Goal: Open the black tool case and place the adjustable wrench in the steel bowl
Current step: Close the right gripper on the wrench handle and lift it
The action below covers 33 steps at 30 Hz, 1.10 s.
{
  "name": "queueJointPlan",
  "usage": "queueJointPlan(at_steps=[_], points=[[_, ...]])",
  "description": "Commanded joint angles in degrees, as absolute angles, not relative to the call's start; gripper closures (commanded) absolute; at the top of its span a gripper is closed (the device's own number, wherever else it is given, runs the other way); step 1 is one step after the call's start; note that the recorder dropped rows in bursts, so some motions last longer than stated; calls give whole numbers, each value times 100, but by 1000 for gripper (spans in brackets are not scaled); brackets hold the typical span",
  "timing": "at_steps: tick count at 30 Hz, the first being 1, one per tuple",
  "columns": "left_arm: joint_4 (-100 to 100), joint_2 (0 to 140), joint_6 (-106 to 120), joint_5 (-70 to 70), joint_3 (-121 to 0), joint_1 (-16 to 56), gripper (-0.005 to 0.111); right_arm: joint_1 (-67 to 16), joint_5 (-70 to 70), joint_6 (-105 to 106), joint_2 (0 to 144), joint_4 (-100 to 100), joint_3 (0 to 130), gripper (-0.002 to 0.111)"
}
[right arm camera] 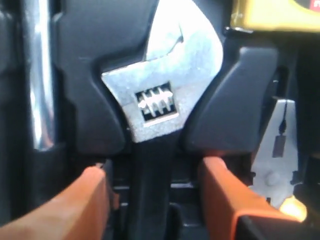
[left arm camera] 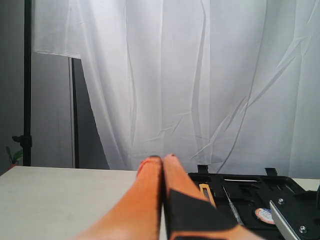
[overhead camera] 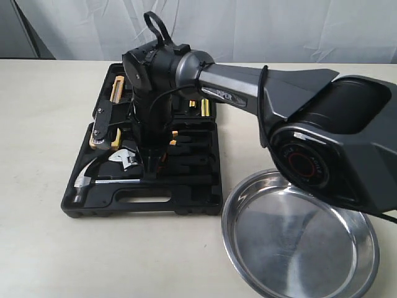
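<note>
The black tool case (overhead camera: pixel 142 202) lies open on the table with its tools in their recesses. Inside it rests the adjustable wrench (overhead camera: pixel 126 160), silver head showing and black handle under my right arm. My right gripper (overhead camera: pixel 154 162) points down into the case. In the right wrist view the wrench (right arm camera: pixel 160 95) sits in its recess, and my right gripper (right arm camera: pixel 152 180) is open, one orange finger on each side of the black handle without touching it. The steel bowl (overhead camera: pixel 298 239) stands empty to the right of the case. My left gripper (left arm camera: pixel 162 165) is shut on nothing, raised well above the table.
A steel-headed hammer (overhead camera: pixel 93 181) lies in the case left of the wrench, its chrome shaft (right arm camera: pixel 40 75) close to my right fingers. A yellow tool (overhead camera: pixel 116 93) sits at the case's far left. A white curtain hangs behind the table.
</note>
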State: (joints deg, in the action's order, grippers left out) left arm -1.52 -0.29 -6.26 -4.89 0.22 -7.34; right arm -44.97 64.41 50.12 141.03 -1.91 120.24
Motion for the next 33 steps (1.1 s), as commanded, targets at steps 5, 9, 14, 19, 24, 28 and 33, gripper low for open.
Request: queueJointPlan(at_steps=[5, 9, 14, 19, 24, 28, 33], points=[[-166, 0, -644, -519, 0, -725, 106, -4510, 6304, 5039, 14307, 0, 12060, 68], [-166, 0, -644, -519, 0, -725, 106, -4510, 6584, 4914, 14305, 0, 12060, 108], [-166, 0, -644, -519, 0, -725, 106, -4510, 6517, 4659, 14012, -79, 12060, 108], [-166, 0, -644, -519, 0, -725, 106, -4510, 6185, 4620, 13599, -395, 12060, 108], [-166, 0, -644, -519, 0, -725, 106, -4510, 6207, 4595, 13371, -441, 12060, 108], [-166, 0, -644, -519, 0, -725, 106, -4510, 6250, 4539, 13243, -455, 12060, 108], [-166, 0, -644, -519, 0, -725, 106, -4510, 6650, 4430, 13229, -290, 12060, 108]])
